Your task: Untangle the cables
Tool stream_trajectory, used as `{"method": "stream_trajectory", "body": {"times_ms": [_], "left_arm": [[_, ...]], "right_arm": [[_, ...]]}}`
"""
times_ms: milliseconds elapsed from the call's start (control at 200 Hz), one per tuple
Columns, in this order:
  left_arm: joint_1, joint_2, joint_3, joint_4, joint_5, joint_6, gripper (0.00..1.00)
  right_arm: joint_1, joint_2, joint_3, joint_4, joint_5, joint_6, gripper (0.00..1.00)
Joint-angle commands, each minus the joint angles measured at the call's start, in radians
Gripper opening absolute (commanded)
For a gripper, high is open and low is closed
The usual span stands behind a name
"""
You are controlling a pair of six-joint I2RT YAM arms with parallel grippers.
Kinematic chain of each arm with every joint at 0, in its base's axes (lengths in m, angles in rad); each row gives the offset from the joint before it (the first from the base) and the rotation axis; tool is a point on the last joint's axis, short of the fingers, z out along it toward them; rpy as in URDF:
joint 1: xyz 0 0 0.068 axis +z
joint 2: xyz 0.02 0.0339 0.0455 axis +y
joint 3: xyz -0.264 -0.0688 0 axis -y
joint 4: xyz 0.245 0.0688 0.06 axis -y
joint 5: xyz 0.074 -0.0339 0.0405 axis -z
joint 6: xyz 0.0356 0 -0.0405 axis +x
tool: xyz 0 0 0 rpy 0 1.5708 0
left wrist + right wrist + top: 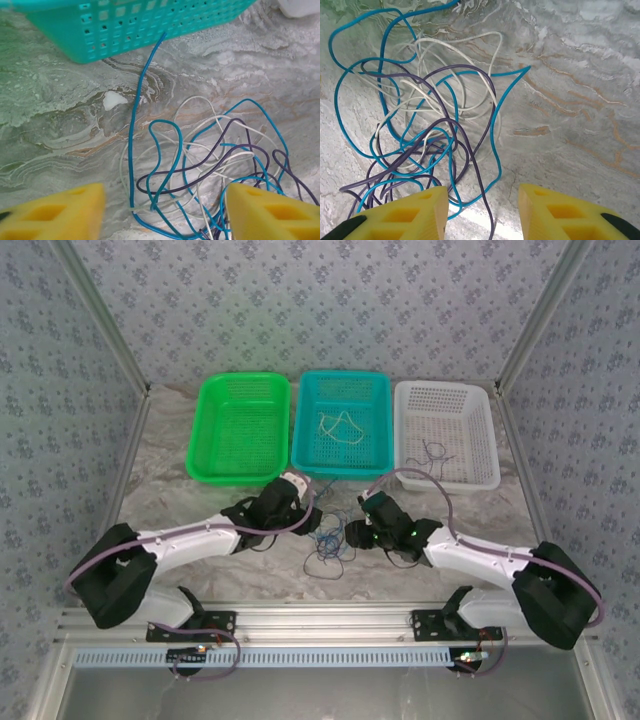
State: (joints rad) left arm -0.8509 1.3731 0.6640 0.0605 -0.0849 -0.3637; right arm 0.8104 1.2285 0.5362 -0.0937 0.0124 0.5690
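The cables [328,545] lie in one loose tangle of blue, white and dark purple loops on the marble table between my two grippers. My left gripper [165,215] hangs open just above the tangle, with blue [131,150], white [200,100] and purple [215,155] strands lying between its yellow fingers [55,212]. My right gripper [482,212] is open too; a purple strand [480,175] and a blue loop [495,130] run between its fingers without being pinched. In the top view the left gripper [312,528] and right gripper [350,534] face each other across the pile.
Three baskets stand in a row at the back: green [240,465], teal [310,430] holding a white cable [340,428], and white [480,440] holding a dark cable [435,452]. The teal basket's wall [125,25] is close ahead of the left gripper. One blue strand reaches toward it.
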Motion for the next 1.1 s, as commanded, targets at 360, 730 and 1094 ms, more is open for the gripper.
{"method": "stream_trajectory", "body": {"times_ms": [360, 730, 1094], "left_arm": [[0.004, -0.127, -0.067, 0.058, -0.03, -0.006, 0.99], [0.004, -0.17, -0.087, 0.076, -0.061, -0.003, 0.99], [-0.001, -0.203, -0.115, 0.122, -0.035, 0.002, 0.99]], "right_arm": [[0.048, 0.123, 0.017, -0.047, 0.055, 0.019, 0.3], [0.049, 0.126, -0.005, -0.03, 0.062, 0.016, 0.0], [0.063, -0.346, 0.035, -0.291, 0.131, -0.006, 0.0]]}}
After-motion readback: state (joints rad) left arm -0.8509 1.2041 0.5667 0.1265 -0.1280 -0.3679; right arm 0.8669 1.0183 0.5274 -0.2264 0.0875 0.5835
